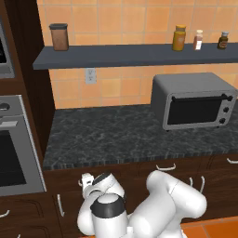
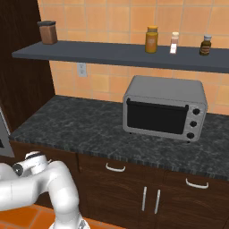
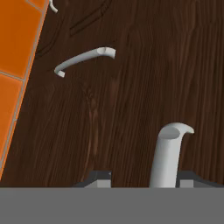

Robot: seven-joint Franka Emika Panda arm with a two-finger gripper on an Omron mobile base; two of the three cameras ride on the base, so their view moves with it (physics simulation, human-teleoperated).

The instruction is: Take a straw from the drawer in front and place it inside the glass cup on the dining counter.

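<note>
Flanking a curved silver handle [image 3: 168,157], pincer [image 3: 142,180] faces the dark drawer [image 3: 131,100].

Arm folded low, tool out front.
White arm [image 1: 162,200] bent at elbow, wrist dropped; tool [image 3: 142,181] jaws part-spread, both finger tips [image 3: 99,178] showing, grip state unclear.

The black speckled counter [image 1: 116,135] runs along the orange tiled wall above dark wood cabinet fronts. A grey toaster oven [image 1: 195,102] stands on it toward the right, close to the wall, its dark glass door facing the near edge. Above hangs a dark grey shelf [image 1: 121,56]. On the shelf, a brown canister [image 1: 59,37] with a dark lid stands at the far left, and toward the right stand a yellow jar [image 1: 179,38], a small pale shaker [image 1: 198,40] and a small dark bottle [image 1: 223,40].
</note>
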